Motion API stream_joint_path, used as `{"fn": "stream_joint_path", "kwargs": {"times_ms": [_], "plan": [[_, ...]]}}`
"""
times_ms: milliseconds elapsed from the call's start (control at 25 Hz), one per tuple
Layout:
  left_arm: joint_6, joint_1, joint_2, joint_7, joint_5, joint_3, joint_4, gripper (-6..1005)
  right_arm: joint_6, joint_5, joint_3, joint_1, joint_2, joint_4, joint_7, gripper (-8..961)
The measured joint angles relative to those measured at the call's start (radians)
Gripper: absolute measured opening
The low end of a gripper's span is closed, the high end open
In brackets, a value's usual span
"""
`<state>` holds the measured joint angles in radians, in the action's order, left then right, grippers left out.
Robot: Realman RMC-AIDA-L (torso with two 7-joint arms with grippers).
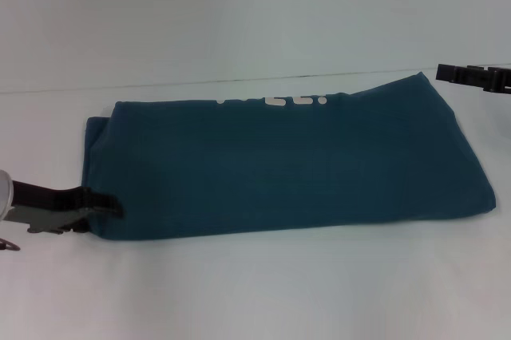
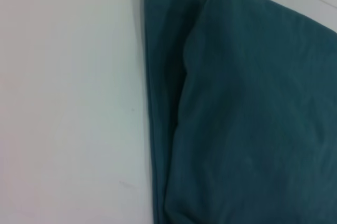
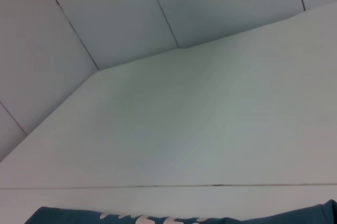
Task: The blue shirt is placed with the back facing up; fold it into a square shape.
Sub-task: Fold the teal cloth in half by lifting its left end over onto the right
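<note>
Left gripper (image 1: 108, 206) sat nearest me, at the near-left corner of the blue shirt (image 1: 295, 168), fingers at the fabric edge; whether they were open or pinched cloth I couldn't tell. One shirt only, folded into a long band lying left to right across the white table (image 1: 255, 292). Two stacked layers showed at its left end. White lettering (image 1: 271, 101) ran along the far fold, cut off, unreadable. Right gripper (image 1: 441, 72) hovered off the far-right corner, its state I couldn't tell.

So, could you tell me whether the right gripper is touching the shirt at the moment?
No, the right gripper hangs just beyond the blue shirt's far right corner, apart from the cloth.
</note>
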<state>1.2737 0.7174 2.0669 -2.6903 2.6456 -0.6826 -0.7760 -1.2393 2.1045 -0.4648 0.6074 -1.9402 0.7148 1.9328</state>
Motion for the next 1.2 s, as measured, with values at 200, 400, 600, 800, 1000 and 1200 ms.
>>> {"fn": "stream_joint_path", "kwargs": {"times_ms": [200, 400, 600, 800, 1000, 1200], "plan": [[-0.005, 0.0, -0.003, 0.003, 0.005, -0.001, -0.002, 724, 0.0, 0.0, 0.001, 0.001, 0.0, 0.0, 0.0, 816], [-0.016, 0.001, -0.003, 0.004, 0.019, -0.006, 0.001, 724, 0.001, 0.0, 0.002, 0.002, -0.001, 0.0, 0.0, 816], [-0.016, 0.004, -0.001, 0.004, 0.021, -0.015, 0.003, 725, 0.001, 0.0, 0.002, 0.003, -0.002, 0.0, 0.0, 815], [-0.016, 0.007, 0.001, 0.004, 0.021, -0.026, 0.003, 723, 0.002, -0.001, 0.002, 0.005, -0.002, 0.0, -0.001, 815], [-0.012, 0.008, 0.001, 0.004, 0.021, -0.026, 0.003, 725, 0.001, -0.002, 0.002, 0.005, -0.002, 0.0, -0.002, 815], [-0.012, 0.009, 0.002, 0.007, 0.02, -0.04, -0.003, 720, 0.001, -0.009, 0.002, 0.005, -0.002, 0.0, -0.003, 816]]}}
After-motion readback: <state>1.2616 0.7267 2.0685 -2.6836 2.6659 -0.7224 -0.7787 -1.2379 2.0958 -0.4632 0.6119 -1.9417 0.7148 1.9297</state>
